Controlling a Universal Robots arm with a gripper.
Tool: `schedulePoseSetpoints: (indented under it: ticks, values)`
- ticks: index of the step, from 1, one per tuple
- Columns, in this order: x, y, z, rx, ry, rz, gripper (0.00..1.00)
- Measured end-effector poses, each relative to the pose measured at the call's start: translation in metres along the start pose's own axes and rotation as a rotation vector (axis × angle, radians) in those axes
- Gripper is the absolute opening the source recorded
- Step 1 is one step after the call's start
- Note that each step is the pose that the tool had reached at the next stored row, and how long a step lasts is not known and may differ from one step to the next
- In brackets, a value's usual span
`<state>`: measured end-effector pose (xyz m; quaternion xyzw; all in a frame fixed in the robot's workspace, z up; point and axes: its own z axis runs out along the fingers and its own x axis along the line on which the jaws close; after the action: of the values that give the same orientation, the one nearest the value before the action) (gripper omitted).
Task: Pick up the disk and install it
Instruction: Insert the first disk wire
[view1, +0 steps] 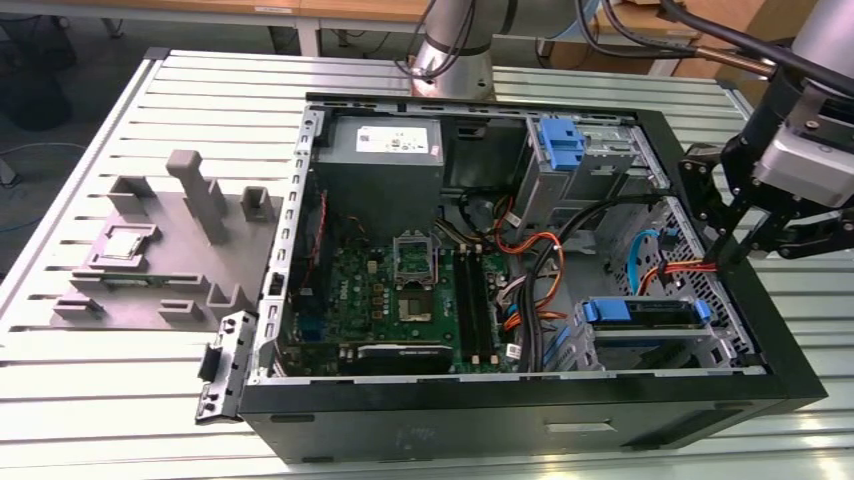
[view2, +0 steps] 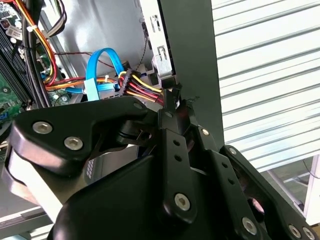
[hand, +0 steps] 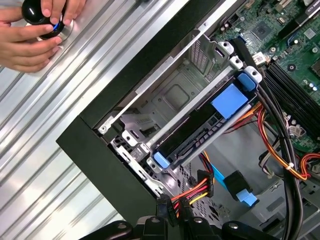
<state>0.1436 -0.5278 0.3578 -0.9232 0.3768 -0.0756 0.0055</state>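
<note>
While seated in its bay | disk | blue-bracketed, dark-faced

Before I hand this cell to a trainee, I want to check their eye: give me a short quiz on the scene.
1. True or false: the silver disk in its blue plastic bracket lies on the slatted metal table.
2. The black gripper is nearest: A green motherboard; B red-yellow-black wire connector; C grey plastic fixture.
3. What do the person's hands hold?
Key: 1 false, it sits in the drive bay of the black computer case; 2 B; 3 a round black knob.
</note>
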Motion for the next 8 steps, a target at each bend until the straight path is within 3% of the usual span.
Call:
schedulePoseSetpoints:
  ticks: [5, 8]
  values:
    - [0.0, 0.0, 0.0, 0.002, 0.0007, -0.04, 0.24]
    - [0.0, 0.0, 0.0, -0.0044, 0.0081, -0.057, 0.24]
